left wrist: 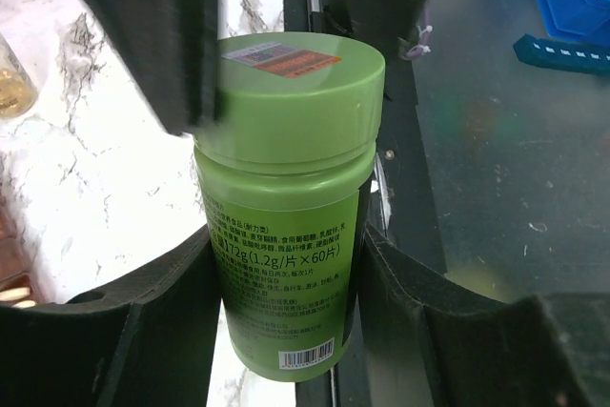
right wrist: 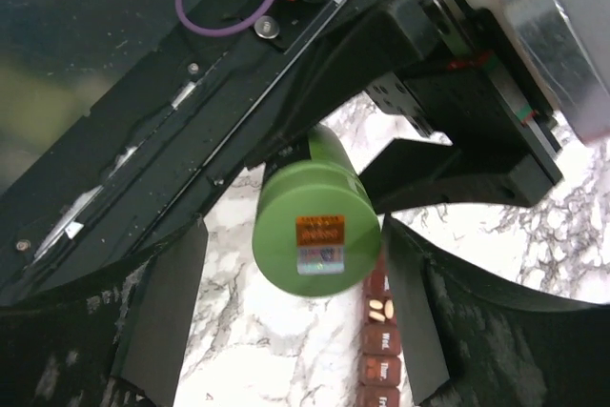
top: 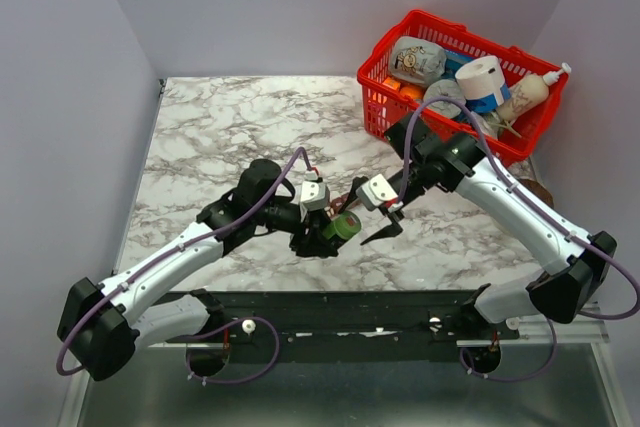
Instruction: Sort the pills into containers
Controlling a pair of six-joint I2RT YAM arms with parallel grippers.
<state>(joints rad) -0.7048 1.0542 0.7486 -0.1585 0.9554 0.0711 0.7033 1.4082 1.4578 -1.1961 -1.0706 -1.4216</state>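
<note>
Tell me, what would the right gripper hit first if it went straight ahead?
Most likely the cap of the green bottle, which sits right between the right gripper's open fingers. The left gripper holds that bottle. Depth is hard to judge.

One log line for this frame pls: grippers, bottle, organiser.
left gripper: shut on green pill bottle | right gripper: open, straddling its lid | lid: on | pill organiser: on table

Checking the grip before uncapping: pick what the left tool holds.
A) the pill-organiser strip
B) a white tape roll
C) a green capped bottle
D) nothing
C: the left wrist view shows the green bottle clamped in the left tool, cap on.
</note>
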